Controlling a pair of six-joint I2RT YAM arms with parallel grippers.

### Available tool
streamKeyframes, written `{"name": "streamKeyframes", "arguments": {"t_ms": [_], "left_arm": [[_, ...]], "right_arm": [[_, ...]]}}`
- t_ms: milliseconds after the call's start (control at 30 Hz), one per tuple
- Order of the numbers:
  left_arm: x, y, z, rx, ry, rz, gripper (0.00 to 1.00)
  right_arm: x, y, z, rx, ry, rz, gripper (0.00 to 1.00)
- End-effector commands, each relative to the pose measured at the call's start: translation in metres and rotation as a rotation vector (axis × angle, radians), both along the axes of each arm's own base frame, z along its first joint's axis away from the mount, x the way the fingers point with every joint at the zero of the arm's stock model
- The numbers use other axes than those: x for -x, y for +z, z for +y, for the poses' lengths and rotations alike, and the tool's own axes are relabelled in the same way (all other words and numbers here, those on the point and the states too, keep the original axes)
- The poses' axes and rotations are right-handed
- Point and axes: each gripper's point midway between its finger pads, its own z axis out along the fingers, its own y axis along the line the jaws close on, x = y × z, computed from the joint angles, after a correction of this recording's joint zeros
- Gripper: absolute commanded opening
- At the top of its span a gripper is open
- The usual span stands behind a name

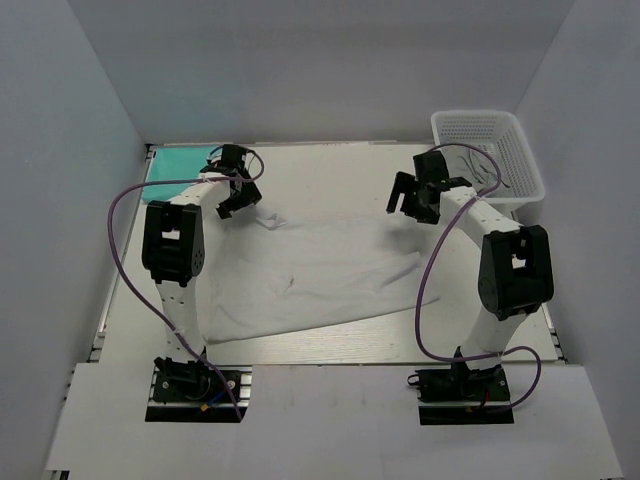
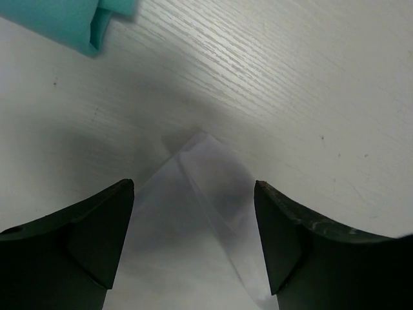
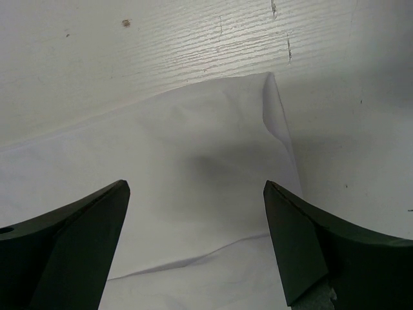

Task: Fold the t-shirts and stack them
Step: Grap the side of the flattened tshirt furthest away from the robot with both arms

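Observation:
The white t-shirt (image 1: 310, 275) lies spread across the middle of the table. The teal t-shirt (image 1: 180, 163) lies folded at the far left corner, and its edge shows in the left wrist view (image 2: 71, 19). My left gripper (image 1: 237, 203) is open above the white shirt's far left corner (image 2: 200, 187), holding nothing. My right gripper (image 1: 405, 205) is open above the shirt's far right corner (image 3: 213, 168), holding nothing.
A white mesh basket (image 1: 490, 150) stands at the far right corner, with a crumpled grey cloth inside it. Grey walls close in the table on three sides. Purple cables loop beside both arms.

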Motion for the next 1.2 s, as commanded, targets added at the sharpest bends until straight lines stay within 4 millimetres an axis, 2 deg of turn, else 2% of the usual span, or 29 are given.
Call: {"name": "streamKeyframes", "arguments": {"t_ms": [0,100,133,200,233,333,367,433,533,667,700,733,767,800,833,867,900,933,967,1033,1167], "left_arm": [[-0.01,0.024,-0.012,0.063,-0.027,-0.062,0.84],[-0.006,0.014,-0.013,0.077,-0.023,-0.052,0.68],[-0.006,0.014,-0.014,0.083,-0.013,-0.054,0.55],[-0.008,0.015,-0.014,0.085,-0.013,-0.064,0.42],[-0.009,0.015,-0.013,0.077,-0.008,-0.066,0.29],[-0.01,0.015,-0.009,0.059,0.012,-0.05,0.19],[-0.01,0.015,-0.007,0.049,0.018,-0.051,0.1],[-0.011,0.018,-0.007,0.049,0.018,-0.053,0.02],[-0.018,0.026,-0.001,0.037,0.022,-0.074,0.0],[-0.027,0.043,-0.004,0.041,-0.007,-0.124,0.0],[-0.022,0.037,-0.003,0.038,-0.007,-0.108,0.0],[-0.023,0.043,-0.005,0.045,-0.022,-0.129,0.0],[-0.023,0.046,-0.007,0.058,-0.03,-0.144,0.0],[-0.02,0.042,-0.007,0.057,-0.03,-0.135,0.0],[-0.021,0.052,-0.007,0.061,-0.031,-0.162,0.0],[-0.017,0.047,-0.006,0.059,-0.03,-0.147,0.0],[-0.02,0.055,-0.006,0.057,-0.038,-0.17,0.0],[-0.016,0.05,-0.006,0.055,-0.038,-0.157,0.0],[-0.016,0.052,-0.006,0.057,-0.038,-0.168,0.0],[-0.016,0.052,-0.007,0.059,-0.051,-0.166,0.0],[-0.016,0.057,-0.009,0.068,-0.056,-0.174,0.0]], "right_arm": [[-0.01,0.016,-0.002,-0.017,-0.014,-0.031,0.9],[-0.014,0.018,-0.006,-0.003,-0.024,-0.047,0.9],[-0.014,0.018,-0.008,-0.005,-0.027,-0.046,0.9],[-0.014,0.016,-0.007,-0.001,-0.023,-0.036,0.9],[-0.015,0.016,-0.007,-0.004,-0.023,-0.039,0.9],[-0.014,0.013,-0.009,0.0,-0.023,-0.03,0.9],[-0.014,0.014,-0.009,0.001,-0.024,-0.033,0.9],[-0.014,0.012,-0.01,0.007,-0.02,-0.03,0.9],[-0.016,0.01,-0.01,0.012,-0.021,-0.033,0.9],[-0.028,0.01,-0.015,0.037,-0.058,-0.044,0.9],[-0.031,0.009,-0.018,0.05,-0.071,-0.047,0.9],[-0.032,-0.001,-0.02,0.073,-0.084,-0.028,0.9],[-0.037,0.0,-0.02,0.083,-0.088,-0.037,0.9],[-0.043,-0.009,-0.023,0.101,-0.102,-0.026,0.9],[-0.049,-0.007,-0.024,0.102,-0.105,-0.036,0.9],[-0.053,-0.01,-0.025,0.112,-0.101,-0.041,0.9],[-0.06,-0.013,-0.022,0.112,-0.098,-0.052,0.9],[-0.063,-0.014,-0.024,0.126,-0.102,-0.055,0.9],[-0.064,-0.028,-0.024,0.134,-0.097,-0.03,0.87],[-0.07,-0.029,-0.02,0.126,-0.091,-0.037,0.82],[-0.075,-0.042,-0.018,0.115,-0.09,-0.039,0.77]]}}
